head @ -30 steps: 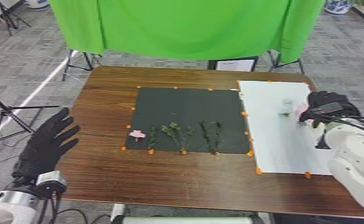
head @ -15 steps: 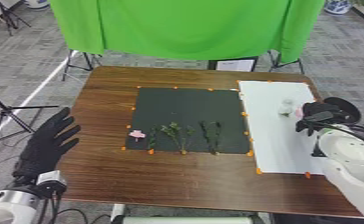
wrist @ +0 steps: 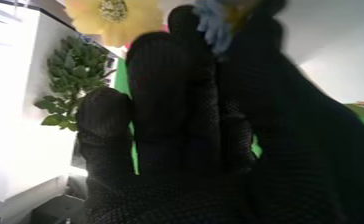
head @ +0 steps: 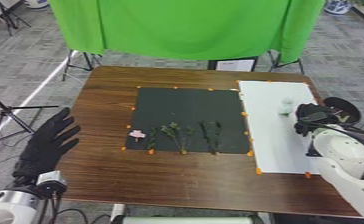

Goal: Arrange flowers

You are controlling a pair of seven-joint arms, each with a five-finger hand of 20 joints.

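The right hand (head: 313, 117) is over the right edge of the white sheet (head: 276, 145). A pale whitish-green thing (head: 286, 107) lies just left of it. A pink flower (head: 137, 134) and green stems (head: 172, 131) lie on the black mat (head: 187, 105). My left hand (head: 43, 145) is left of the table, fingers straight. In the right wrist view, the right hand (wrist: 170, 115) has extended fingers. Past the fingertips are a yellow flower (wrist: 113, 11) and blue petals (wrist: 216, 25); whether they touch the hand I cannot tell. A leafy green stem (wrist: 74, 72) stands beside the fingers.
The brown wooden table (head: 161, 180) surrounds the mat and sheet. Orange tape marks (head: 259, 171) line their edges. A dark round object (head: 343, 107) sits behind the right hand. Beyond the table hangs a green cloth (head: 178, 30).
My right hand has moved down and slightly left, uncovering the dark round object. Pink by the hand on the white sheet is now hidden. The left hand stays still.
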